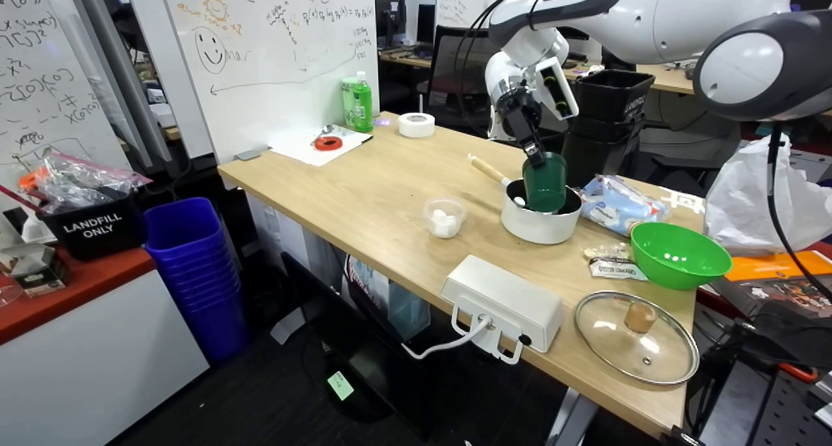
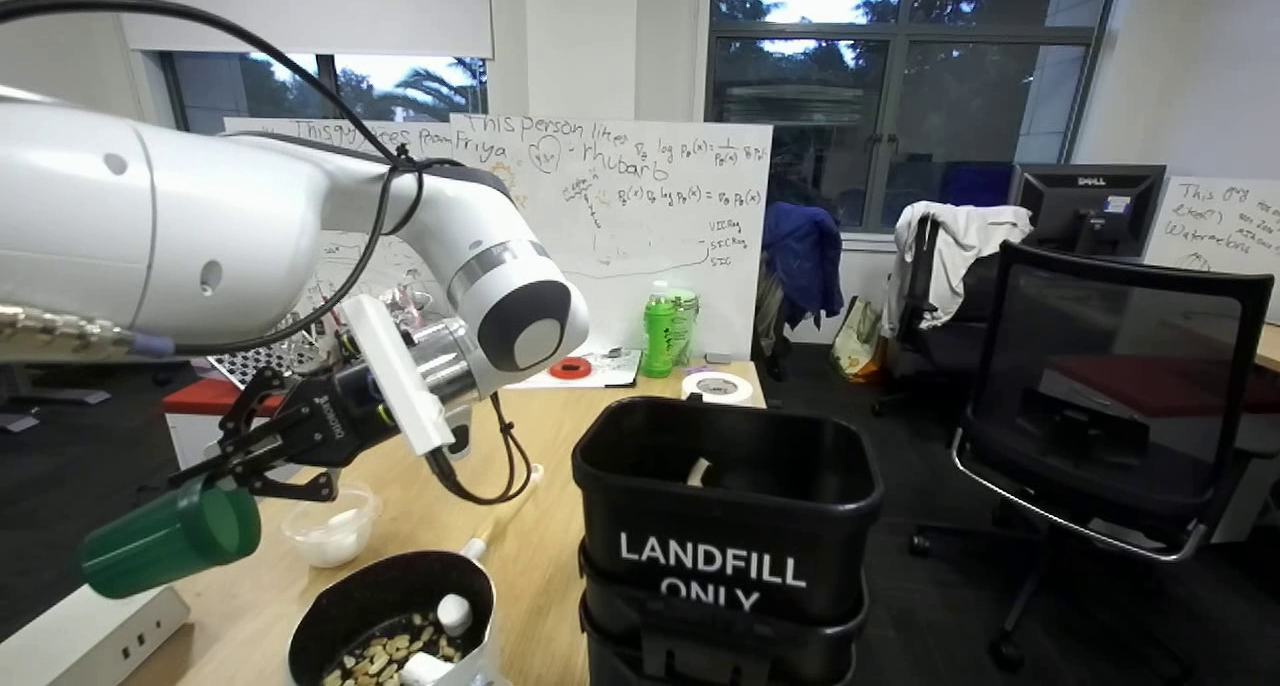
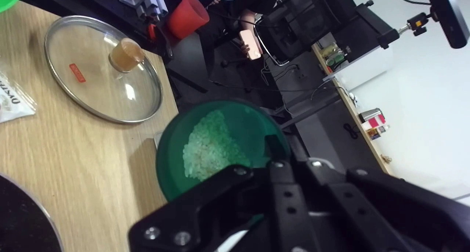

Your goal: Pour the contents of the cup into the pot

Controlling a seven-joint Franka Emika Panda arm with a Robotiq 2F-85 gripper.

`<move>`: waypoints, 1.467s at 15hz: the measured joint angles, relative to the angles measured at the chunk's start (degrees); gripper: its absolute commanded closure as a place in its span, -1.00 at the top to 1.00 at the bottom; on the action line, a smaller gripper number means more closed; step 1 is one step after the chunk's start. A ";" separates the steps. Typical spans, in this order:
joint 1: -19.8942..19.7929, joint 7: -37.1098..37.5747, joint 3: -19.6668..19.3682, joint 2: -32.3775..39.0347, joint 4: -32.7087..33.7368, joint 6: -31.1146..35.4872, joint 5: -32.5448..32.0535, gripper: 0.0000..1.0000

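My gripper [image 1: 534, 155] is shut on the rim of the dark green cup [image 1: 546, 183]. The wrist view shows one finger inside the cup [image 3: 235, 127] and pale, rice-like grains lying in it. In an exterior view the cup [image 2: 150, 546] is tilted well over, its mouth facing the side where the white pot [image 2: 350, 606] stands. The cup is held above table height, beside the pot in that view. The pot [image 1: 539, 228] is on the table with beige pieces and white lumps inside; its dark inside also shows in the wrist view [image 3: 22, 215].
A clear tub with white lumps [image 1: 444, 217] stands near the pot, whose handle [image 1: 489, 170] points away. A white power box [image 1: 504, 300], glass lid [image 1: 637, 339], bright green bowl [image 1: 679, 257] and packet [image 1: 621, 202] are near. Black bins [image 2: 725, 526] stand beside the table.
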 measured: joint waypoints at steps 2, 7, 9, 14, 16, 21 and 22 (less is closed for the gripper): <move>-0.09 0.02 0.02 0.14 0.00 -0.61 0.13 -0.97; 0.12 -0.40 -0.07 -0.37 1.21 1.71 -0.38 -0.97; 0.48 -1.18 -0.24 -1.31 1.55 3.73 -1.17 -0.97; 2.24 -3.65 -1.88 -3.06 1.70 14.71 -4.32 -0.97; 2.57 -3.43 -2.23 -3.02 1.34 20.36 -4.14 -0.97; 0.94 -1.34 -2.22 -3.23 1.04 26.16 -0.93 -0.97; 0.26 -1.29 -2.21 -3.49 1.04 26.37 0.03 -0.97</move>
